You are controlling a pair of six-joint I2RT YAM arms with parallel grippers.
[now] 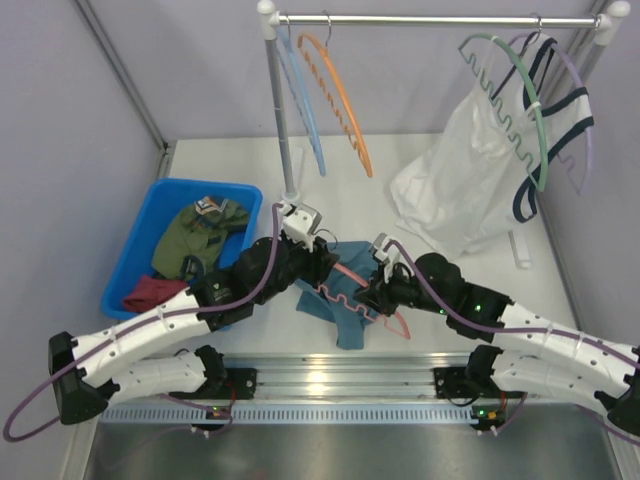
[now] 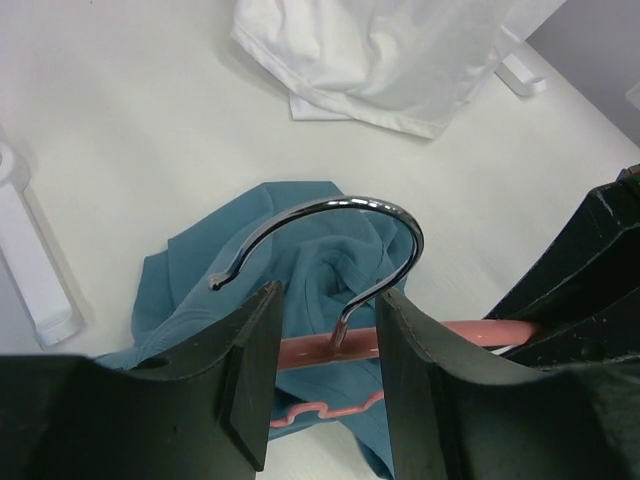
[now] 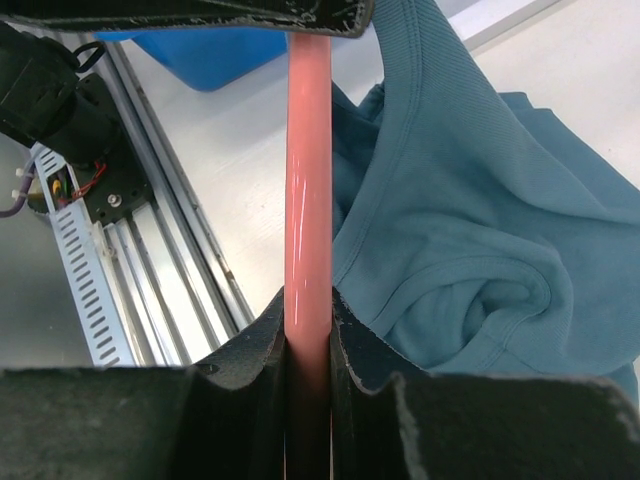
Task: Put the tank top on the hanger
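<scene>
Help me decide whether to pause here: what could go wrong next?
1. The right fingers pinch only the smooth bar of the hanger, which could swivel or slip when lifted.
2. The left fingers straddle the thin metal hook without touching it, so closing could miss or skid off.
3. The tank top lies bunched under the hanger, so a strap may snag on the wavy edge.

I work at a white table [image 1: 230,160], boxed in by pale grey walls [image 1: 60,120]. A white clothes rail [image 1: 430,20] stands along its far side.
</scene>
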